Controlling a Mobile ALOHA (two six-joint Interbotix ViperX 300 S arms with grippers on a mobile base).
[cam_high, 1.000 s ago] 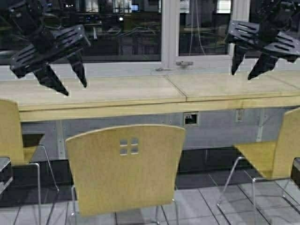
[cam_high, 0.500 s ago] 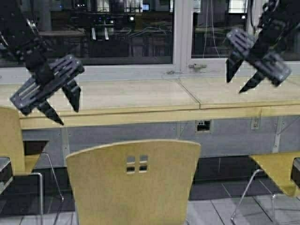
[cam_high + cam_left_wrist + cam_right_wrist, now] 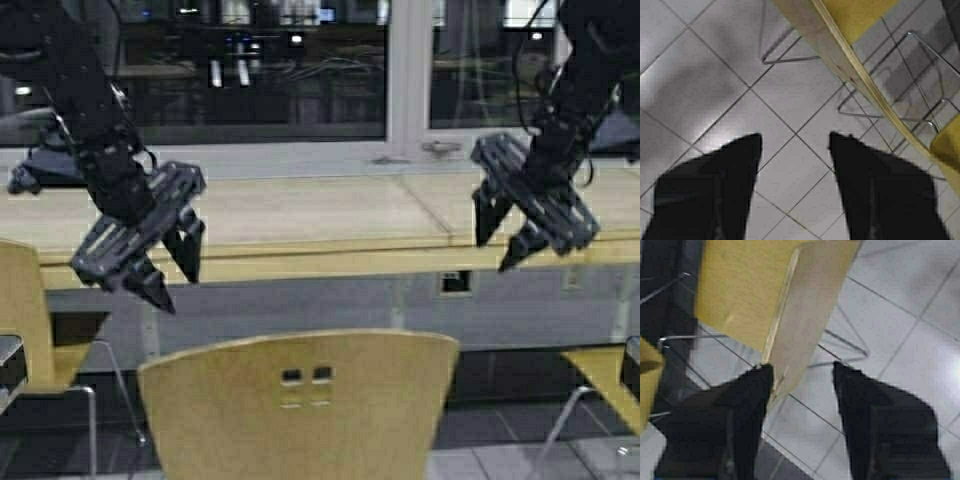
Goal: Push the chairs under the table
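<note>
Two black robot arms hang over a tan wood chair (image 3: pixel 298 405) facing a long light-wood table (image 3: pixel 300 215) set below a dark window. The centre chair's curved backrest, w/ four small cutouts, fills the lower middle of the high view, near the table's pale front edge, seat not seen under it. A second chair (image 3: pixel 25 310) shows at far left, a third chair (image 3: pixel 605 365) at far right, only its seat corner in view.

Left gripper (image 3: pixel 170 265) is poised above and left of the centre backrest, fingers spread apart, nothing between them; its wrist view looks down on grey floor tiles (image 3: pixel 705 85) and the chair's top edge and chrome legs. Right gripper (image 3: pixel 500 240) sits in front of the table edge, right of centre, fingers likewise apart and holding nothing, w/ the backrest edge close to one finger in its wrist view.
</note>
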